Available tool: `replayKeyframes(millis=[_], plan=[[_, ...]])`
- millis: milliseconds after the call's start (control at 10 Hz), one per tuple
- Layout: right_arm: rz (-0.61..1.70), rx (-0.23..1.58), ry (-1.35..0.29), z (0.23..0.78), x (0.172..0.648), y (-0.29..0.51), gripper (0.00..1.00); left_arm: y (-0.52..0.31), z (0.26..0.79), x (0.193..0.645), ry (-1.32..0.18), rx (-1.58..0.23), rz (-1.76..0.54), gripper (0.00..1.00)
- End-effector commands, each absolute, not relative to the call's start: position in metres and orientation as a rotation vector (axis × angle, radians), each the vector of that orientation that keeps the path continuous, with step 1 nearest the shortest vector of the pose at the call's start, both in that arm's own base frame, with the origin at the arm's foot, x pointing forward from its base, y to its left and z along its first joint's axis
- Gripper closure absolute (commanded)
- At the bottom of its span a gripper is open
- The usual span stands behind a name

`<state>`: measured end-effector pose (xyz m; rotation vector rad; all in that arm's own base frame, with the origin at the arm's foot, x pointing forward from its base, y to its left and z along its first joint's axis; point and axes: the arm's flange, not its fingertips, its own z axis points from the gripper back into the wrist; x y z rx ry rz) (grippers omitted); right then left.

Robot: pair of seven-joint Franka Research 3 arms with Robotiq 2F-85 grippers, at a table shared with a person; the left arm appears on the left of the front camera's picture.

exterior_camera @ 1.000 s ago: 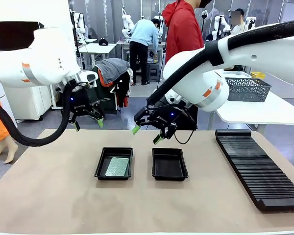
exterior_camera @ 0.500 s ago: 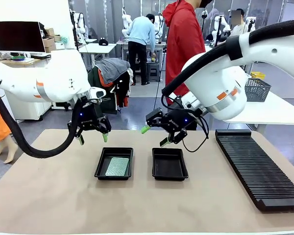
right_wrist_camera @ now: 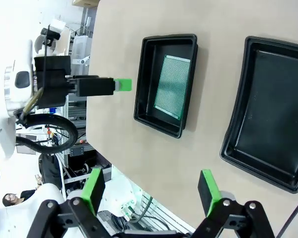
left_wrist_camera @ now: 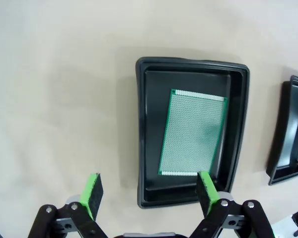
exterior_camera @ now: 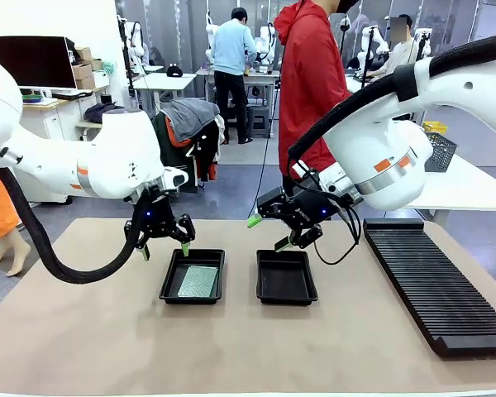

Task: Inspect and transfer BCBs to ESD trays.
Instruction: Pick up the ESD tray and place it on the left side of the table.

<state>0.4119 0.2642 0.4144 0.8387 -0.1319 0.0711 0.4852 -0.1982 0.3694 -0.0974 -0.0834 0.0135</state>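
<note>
One BCB (exterior_camera: 197, 281) flat in left tray (exterior_camera: 188, 300), long axis near-to-far (left hand (exterior_camera: 165, 250), right hand (exterior_camera: 268, 233) wide, empty)

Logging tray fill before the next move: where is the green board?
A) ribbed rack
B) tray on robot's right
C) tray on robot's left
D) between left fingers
C: the board lies flat in the left tray; the right tray holds none.

The table (exterior_camera: 83, 331) is seen from the robot's side by the front camera, faced toward the person (exterior_camera: 310, 74) at the far edge. It is looked down upon from nearer by both wrist cameras; the two ESD trays (exterior_camera: 169, 278) (exterior_camera: 285, 281) are shared by all views.
</note>
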Motion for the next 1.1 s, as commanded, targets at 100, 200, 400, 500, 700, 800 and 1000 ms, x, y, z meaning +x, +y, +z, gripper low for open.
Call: replayKeyframes(millis=[100,200,400,500,700,800,1000], plan=[[0.065,0.823,-0.126,0.418,0.412,0.267,0.0,-0.203,0.352,0.492,-0.121,-0.019,0.024,0.0],[0.065,0.823,-0.126,0.418,0.412,0.267,0.0,-0.204,0.346,0.495,-0.123,-0.006,0.025,0.0],[0.065,0.823,-0.126,0.418,0.412,0.267,0.0,-0.203,0.335,0.5,-0.128,0.005,0.025,0.0],[0.065,0.823,-0.126,0.418,0.412,0.267,0.0,-0.202,0.33,0.503,-0.12,0.0,0.02,0.0],[0.065,0.823,-0.126,0.418,0.412,0.267,0.0,-0.199,0.32,0.509,-0.11,0.012,0.019,0.0],[0.065,0.823,-0.126,0.418,0.412,0.267,0.0,-0.198,0.317,0.511,-0.107,0.011,0.018,0.0],[0.065,0.823,-0.126,0.418,0.412,0.267,0.0,-0.198,0.311,0.514,-0.107,0.015,0.016,0.0]])
